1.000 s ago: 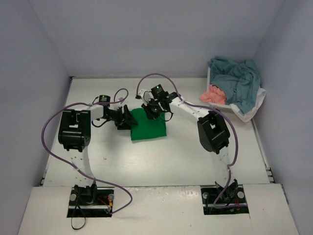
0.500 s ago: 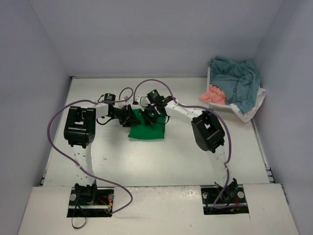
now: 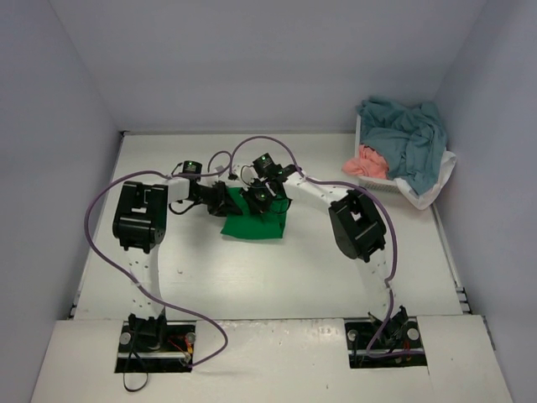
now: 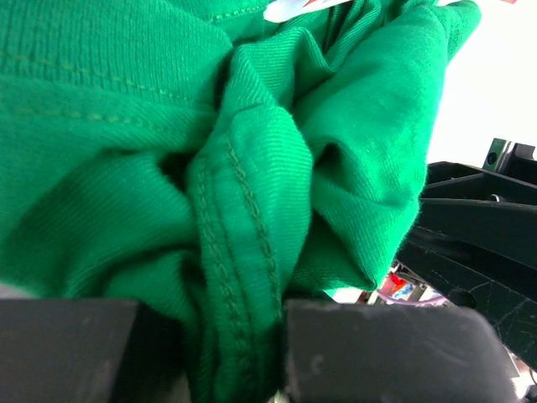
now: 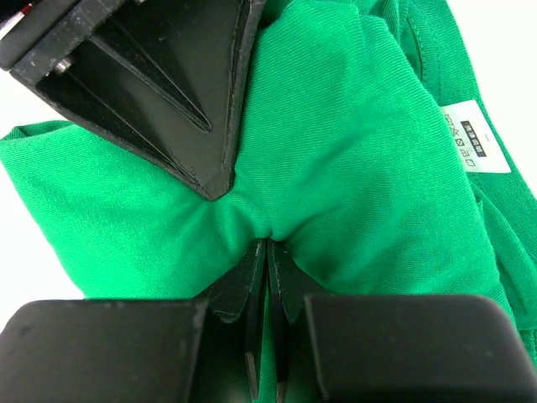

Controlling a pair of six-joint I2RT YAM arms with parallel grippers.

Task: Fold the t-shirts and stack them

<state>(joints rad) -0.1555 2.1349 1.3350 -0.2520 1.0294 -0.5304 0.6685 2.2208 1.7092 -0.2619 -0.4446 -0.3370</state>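
Note:
A bright green t-shirt [image 3: 256, 222] lies bunched in the middle of the table. My left gripper [image 3: 225, 200] is at its back left edge. In the left wrist view its black fingers [image 4: 377, 353] pinch a stitched hem fold of the green t-shirt [image 4: 252, 210]. My right gripper [image 3: 257, 199] is close beside it near the middle of the shirt. In the right wrist view its jaws [image 5: 267, 248] are shut on a pinch of green t-shirt [image 5: 352, 168], with the left gripper's finger [image 5: 168, 92] just ahead. A white label [image 5: 474, 138] shows on the cloth.
A white mesh basket [image 3: 436, 189] stands at the back right, holding a teal t-shirt [image 3: 407, 134] and a salmon pink one [image 3: 367, 161]. Purple cables loop over both arms. Grey walls close the table on three sides.
My left gripper moved right onto the green t-shirt's edge and closed on it. The right gripper shifted slightly toward the front and down with its pinch.

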